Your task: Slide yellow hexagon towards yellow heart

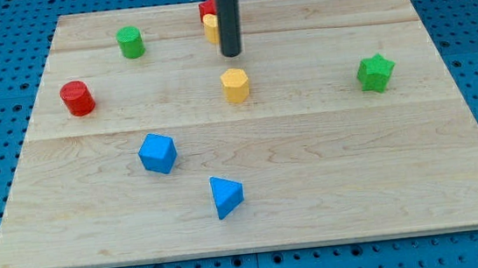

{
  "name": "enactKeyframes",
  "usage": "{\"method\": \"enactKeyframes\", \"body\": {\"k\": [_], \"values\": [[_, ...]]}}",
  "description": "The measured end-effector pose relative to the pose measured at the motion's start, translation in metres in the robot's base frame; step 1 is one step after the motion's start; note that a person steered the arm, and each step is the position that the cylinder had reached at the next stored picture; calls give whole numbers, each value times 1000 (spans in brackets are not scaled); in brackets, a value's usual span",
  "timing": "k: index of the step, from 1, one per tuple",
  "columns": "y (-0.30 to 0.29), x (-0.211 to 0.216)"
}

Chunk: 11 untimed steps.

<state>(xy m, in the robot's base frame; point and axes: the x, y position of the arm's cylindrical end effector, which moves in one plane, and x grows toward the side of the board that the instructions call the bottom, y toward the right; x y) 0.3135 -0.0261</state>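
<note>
The yellow hexagon [235,85] sits on the wooden board near the middle of its upper half. The yellow heart [210,28] lies near the view's top, mostly hidden behind my rod. A red block [207,8] sits just above the heart, also partly hidden. My tip [230,54] is just above the hexagon in the view, a small gap apart, and to the lower right of the heart.
A green cylinder [131,41] is at the upper left, a red cylinder [77,98] at the left, a green star [376,72] at the right. A blue cube [157,153] and a blue triangle [226,196] lie in the lower middle. The board [358,184] rests on a blue pegboard.
</note>
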Motion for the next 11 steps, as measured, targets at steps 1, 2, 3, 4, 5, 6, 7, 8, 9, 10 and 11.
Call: {"method": "enactKeyframes", "body": {"k": [1,2,3,4,5,6,7,8,9,10,11], "values": [[-117,5],[-160,-13],[-133,-79],[-107,-68],[-119,-33],[-77,-47],[-72,-25],[29,-24],[116,14],[122,106],[44,110]]}}
